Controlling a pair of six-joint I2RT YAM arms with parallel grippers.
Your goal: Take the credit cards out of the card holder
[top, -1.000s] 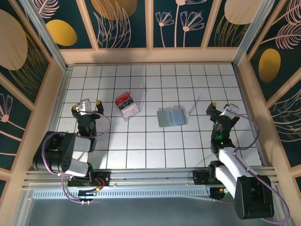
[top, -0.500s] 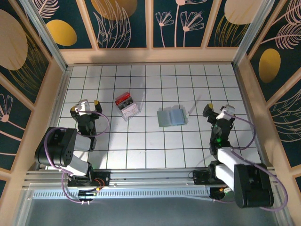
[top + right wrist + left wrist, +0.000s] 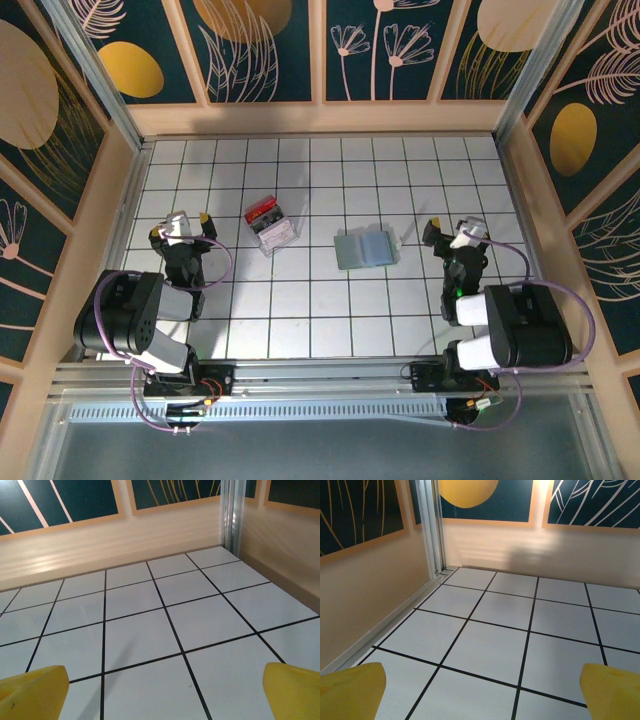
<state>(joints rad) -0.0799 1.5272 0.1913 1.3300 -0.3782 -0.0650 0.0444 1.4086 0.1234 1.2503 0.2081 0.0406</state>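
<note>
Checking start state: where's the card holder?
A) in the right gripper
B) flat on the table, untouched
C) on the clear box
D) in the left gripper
B: the card holder lies flat on the table, apart from the clear box; left gripper and right gripper stand open and empty.

card holder (image 3: 365, 248) contents too small to tell, yellow fingertips (image 3: 351, 691) cut off by lower edge

The top camera looks down from behind on the whole tiled table (image 3: 320, 310), while both wrist cameras skim low over it, facing the far wall (image 3: 530, 545).
</note>
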